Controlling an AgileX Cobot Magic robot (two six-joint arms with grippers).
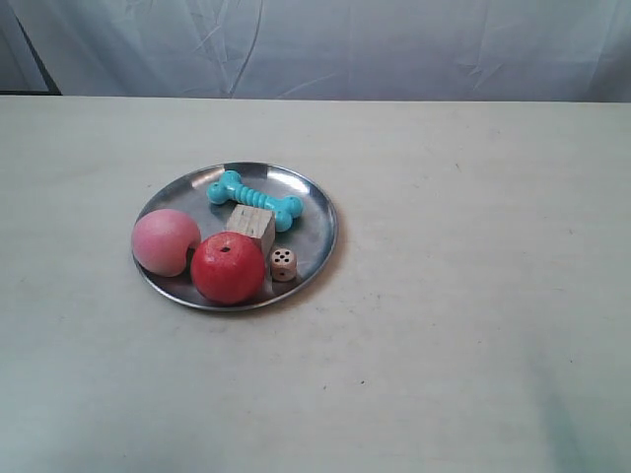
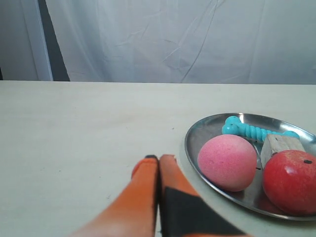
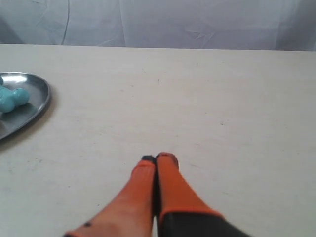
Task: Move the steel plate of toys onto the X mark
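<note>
Currently plate (image 1: 315,236) sits left of frame centre on desk (image 1: 473,296): near left end effector (image 2: 159,159), well apart from right end effector (image 3: 157,159). Both pinched together, empty.

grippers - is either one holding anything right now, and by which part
Nothing is held. The left gripper is shut and empty, beside the plate without touching it; the right gripper is shut and empty over the table.
</note>
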